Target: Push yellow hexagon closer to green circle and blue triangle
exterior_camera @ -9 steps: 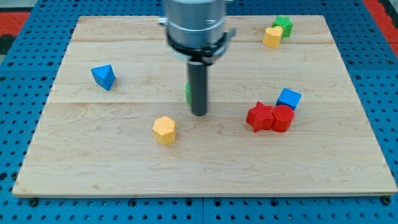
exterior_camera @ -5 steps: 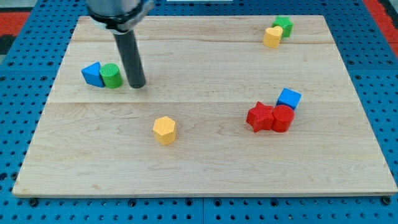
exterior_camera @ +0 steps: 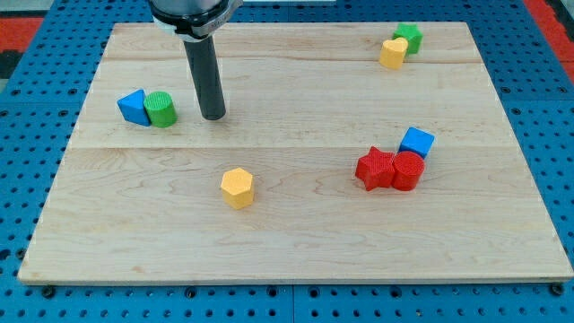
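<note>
My tip (exterior_camera: 213,117) right of green circle (exterior_camera: 160,109); yellow hexagon (exterior_camera: 238,187) apart.

- A pale wooden board (exterior_camera: 296,242), made of planks with seams running from the view's left to right, is filling most of the frame.
- A blue pegboard surface (exterior_camera: 27,170) with rows of small holes is surrounding it.
- Red patches (exterior_camera: 20,25) are showing at both upper corners.
- Even light is falling, casting soft shadows.
</note>
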Controlling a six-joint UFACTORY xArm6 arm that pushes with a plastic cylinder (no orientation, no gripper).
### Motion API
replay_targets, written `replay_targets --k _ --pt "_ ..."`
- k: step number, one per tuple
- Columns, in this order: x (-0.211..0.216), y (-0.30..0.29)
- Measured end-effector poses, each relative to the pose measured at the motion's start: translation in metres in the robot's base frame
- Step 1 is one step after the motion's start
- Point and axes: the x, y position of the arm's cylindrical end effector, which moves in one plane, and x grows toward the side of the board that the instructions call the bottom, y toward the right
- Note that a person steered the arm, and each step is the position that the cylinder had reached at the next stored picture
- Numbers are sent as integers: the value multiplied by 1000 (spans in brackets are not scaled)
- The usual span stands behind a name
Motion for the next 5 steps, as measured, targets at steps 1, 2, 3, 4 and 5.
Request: replay_targets --k 1,2,3,4,5 --pt "0 13" --pt "21 57" --pt "56 79" --pt "93 101" --pt "127 98"
